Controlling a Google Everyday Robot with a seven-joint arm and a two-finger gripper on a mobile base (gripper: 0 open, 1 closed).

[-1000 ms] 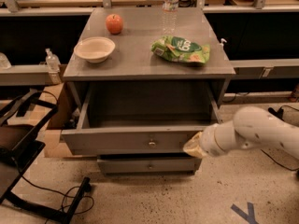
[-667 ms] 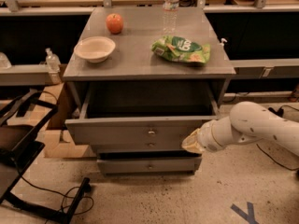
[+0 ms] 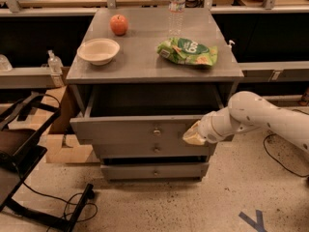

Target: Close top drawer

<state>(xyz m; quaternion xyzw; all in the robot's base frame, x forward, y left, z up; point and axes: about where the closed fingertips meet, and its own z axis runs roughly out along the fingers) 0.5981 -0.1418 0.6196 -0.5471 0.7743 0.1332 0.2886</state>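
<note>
The top drawer [image 3: 130,128] of the grey cabinet stands partly open, its flat front pulled out toward me with a small round metal knob [image 3: 156,131] at centre. Its inside looks dark and empty. My gripper [image 3: 193,134] reaches in from the right on a white arm and presses against the right end of the drawer front. Two lower grey drawers [image 3: 154,170] sit beneath, less far out.
On the cabinet top [image 3: 145,57] stand a white bowl [image 3: 98,50], a red apple [image 3: 119,24], a clear water bottle [image 3: 176,8] and a green chip bag [image 3: 188,51]. A black frame and cables [image 3: 29,168] lie at the left. Shelving runs behind.
The top drawer has slid further in toward the cabinet. My gripper and arm have moved with it, staying against the front's right end.
</note>
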